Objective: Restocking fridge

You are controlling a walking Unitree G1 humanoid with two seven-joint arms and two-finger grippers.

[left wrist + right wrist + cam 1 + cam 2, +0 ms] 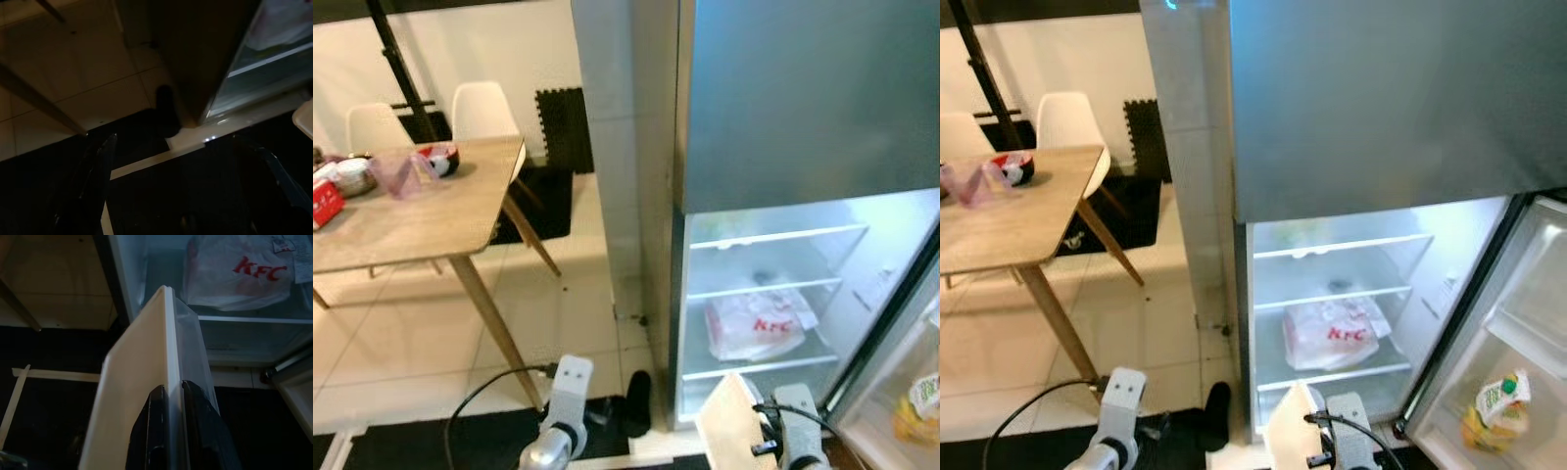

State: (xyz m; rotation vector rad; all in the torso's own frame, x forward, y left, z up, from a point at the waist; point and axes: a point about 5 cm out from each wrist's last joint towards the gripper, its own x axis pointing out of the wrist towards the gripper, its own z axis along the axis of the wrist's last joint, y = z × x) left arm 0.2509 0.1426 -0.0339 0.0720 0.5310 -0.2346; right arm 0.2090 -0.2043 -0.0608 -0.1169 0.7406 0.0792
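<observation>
My right claw point(168, 396) pinches a flat cream container point(142, 382). Fridge point(783, 294) open at 12 o'clock, KFC bag point(754, 328) shelved. Container not yet in. Left claw point(186, 196) spread, idle.

1 fridge point(803, 108); 1 KFC bag point(756, 326); 2 white chairs point(481, 110); 1 table point(421, 217); 1 juice carton point(1498, 397).

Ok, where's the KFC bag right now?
The KFC bag lies on a middle shelf inside the open fridge, ahead and slightly right of the robot, just beyond the flat container pinched in the right gripper.
</observation>
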